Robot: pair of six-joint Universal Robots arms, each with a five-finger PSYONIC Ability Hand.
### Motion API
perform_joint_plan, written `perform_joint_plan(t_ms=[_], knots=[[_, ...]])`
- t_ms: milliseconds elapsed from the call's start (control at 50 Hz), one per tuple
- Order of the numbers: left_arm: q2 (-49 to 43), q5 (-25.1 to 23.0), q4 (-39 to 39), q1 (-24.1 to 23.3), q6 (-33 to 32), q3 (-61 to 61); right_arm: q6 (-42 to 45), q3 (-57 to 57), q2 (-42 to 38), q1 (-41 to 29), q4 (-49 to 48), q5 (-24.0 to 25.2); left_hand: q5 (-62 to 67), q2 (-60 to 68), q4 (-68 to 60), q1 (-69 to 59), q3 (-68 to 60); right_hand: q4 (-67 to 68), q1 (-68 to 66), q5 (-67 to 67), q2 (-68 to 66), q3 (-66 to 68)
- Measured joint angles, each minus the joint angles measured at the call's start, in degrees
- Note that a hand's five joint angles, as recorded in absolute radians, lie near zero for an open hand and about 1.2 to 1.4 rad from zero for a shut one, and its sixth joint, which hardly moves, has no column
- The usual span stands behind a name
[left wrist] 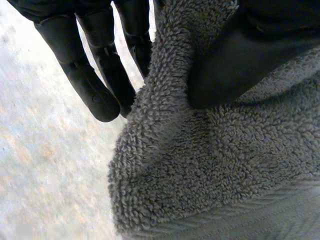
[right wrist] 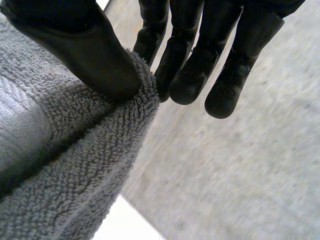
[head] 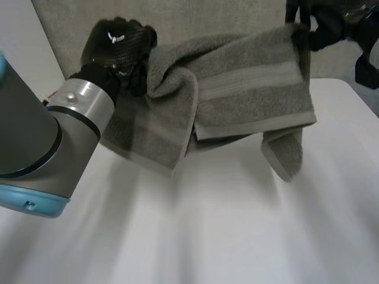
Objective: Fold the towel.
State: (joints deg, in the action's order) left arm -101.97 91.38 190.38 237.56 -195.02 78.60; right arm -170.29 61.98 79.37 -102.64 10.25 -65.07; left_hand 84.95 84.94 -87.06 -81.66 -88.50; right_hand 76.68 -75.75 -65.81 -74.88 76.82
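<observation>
Towel [head: 249,89] held clear of the counter [head: 207,231] between two robot hands.

The towel hangs above the counter with its long axis running side to side; its left part is bunched and doubled, and its right end droops. The left robot hand [head: 115,44] pinches the towel's upper left edge under its thumb. Farther back, the right robot hand [head: 323,26] pinches the top right corner the same way. The fold likely turns on that span.

The head camera is looking down from behind and between the arms at the white bench [head: 237,225]. The wrist cameras are looking along the left hand [left wrist: 85,75] and the right hand [right wrist: 192,60], both sitting very close to the grey towel [head: 249,89], which all three views are sharing.
</observation>
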Motion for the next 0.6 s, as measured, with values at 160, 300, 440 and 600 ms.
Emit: perform_joint_plan(t_ms=[160,300,440,600], knots=[[-12.0,-1.8,-4.1,2.0,5.5,0.1,10.2,-3.9,-13.4,-4.1,6.3,-0.3,-0.5,-0.9,1.2,0.3,2.1,0.0,-0.1,0.0,0.0,0.0],[-24.8,-4.4,-6.2,3.8,7.9,-3.2,18.4,-8.9,-29.1,-8.4,6.6,-8.0,-21.6,-21.7,24.1,18.4,25.0,0.0,-0.3,-0.5,0.0,0.0],[-29.0,-4.5,-6.2,5.1,6.9,-8.2,23.8,-14.0,-37.3,-10.0,2.5,-17.6,-58.2,-57.2,59.7,53.9,61.5,-35.7,35.3,36.3,35.5,-35.6],[-24.3,-4.1,-5.3,8.6,4.8,-10.0,24.8,-9.6,-30.9,-10.8,-7.1,-23.7,-71.6,-69.6,71.3,65.6,73.7,-61.8,62.1,62.6,60.7,-62.8]])
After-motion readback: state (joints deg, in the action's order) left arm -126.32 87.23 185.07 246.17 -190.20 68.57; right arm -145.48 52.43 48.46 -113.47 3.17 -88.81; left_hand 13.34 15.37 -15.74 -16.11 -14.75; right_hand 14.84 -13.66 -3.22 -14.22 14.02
